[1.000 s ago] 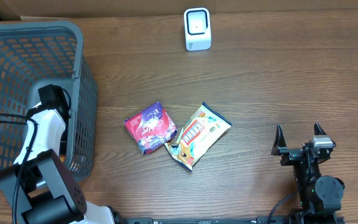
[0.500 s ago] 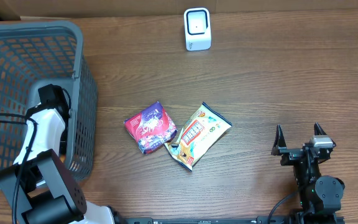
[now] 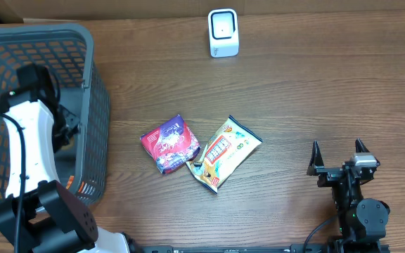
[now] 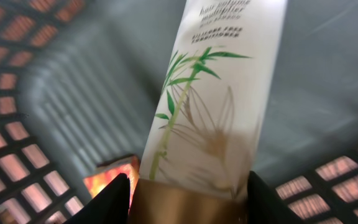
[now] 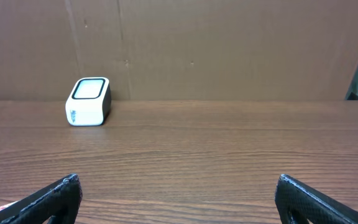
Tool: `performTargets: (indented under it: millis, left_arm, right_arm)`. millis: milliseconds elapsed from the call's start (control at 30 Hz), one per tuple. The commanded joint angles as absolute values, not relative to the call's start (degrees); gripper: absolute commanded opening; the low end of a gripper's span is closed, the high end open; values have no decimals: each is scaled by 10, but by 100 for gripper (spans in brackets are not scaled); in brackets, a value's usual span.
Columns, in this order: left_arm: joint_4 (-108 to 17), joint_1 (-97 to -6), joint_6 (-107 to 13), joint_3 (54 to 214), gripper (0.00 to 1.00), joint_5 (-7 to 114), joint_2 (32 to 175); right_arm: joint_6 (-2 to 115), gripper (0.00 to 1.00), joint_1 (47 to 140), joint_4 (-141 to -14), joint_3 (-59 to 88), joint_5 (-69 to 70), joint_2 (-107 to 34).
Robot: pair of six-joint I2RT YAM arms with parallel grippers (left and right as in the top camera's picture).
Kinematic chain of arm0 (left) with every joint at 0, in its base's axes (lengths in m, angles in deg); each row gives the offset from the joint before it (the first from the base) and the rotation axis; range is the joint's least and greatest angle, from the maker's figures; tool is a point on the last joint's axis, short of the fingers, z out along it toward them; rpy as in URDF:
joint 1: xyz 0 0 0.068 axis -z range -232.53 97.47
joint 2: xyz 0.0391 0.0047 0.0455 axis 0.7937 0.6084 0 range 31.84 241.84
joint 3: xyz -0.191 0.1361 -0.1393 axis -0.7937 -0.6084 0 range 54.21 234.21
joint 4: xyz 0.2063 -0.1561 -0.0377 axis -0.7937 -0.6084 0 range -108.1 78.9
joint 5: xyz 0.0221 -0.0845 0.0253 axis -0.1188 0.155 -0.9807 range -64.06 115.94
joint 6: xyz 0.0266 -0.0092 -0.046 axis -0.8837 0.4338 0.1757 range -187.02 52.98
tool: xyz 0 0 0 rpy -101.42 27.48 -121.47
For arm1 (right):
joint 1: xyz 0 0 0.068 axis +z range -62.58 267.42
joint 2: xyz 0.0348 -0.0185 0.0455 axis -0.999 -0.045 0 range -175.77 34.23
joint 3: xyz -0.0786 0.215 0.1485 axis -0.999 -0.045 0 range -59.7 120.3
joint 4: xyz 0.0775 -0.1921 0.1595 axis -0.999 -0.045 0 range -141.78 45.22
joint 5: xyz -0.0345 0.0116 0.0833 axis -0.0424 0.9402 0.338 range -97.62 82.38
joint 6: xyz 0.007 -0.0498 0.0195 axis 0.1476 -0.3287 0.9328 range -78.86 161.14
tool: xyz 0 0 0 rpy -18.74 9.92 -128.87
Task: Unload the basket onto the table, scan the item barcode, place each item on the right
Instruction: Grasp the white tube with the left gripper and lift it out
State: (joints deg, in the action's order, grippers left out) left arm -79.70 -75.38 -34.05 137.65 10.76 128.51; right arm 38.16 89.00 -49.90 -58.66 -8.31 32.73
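Gripping a white bamboo-print tube [image 4: 210,106] at its brown end, left gripper [image 4: 188,194] sits inside grey basket [image 3: 41,29]; right gripper [image 5: 178,188] gapes wide, empty.

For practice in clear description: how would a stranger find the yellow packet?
Look at the middle of the table, where two packets lie. The yellow packet is the right-hand one, longer and paler than the purple packet beside it.

Left wrist: my pincer [image 4: 188,198] clamps a conditioner tube [image 4: 211,93].
White tube, green bamboo print, brown cap end between the black fingers [image 4: 112,200]; grey mesh basket [image 4: 55,99] behind, an orange patch [image 4: 112,179] near its wall.
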Motion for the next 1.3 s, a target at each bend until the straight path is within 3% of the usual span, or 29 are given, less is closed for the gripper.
performTargets:
  millis: [0,1267]
  left_arm:
    - [-821,-751,-354,1444,4,103,1277]
    - [-935,-751,-373,1652,4,123,1277]
  right_arm:
    - [384,100,889,-495,-592,-88,331]
    - [384,100,889,-495,-592,-88,331]
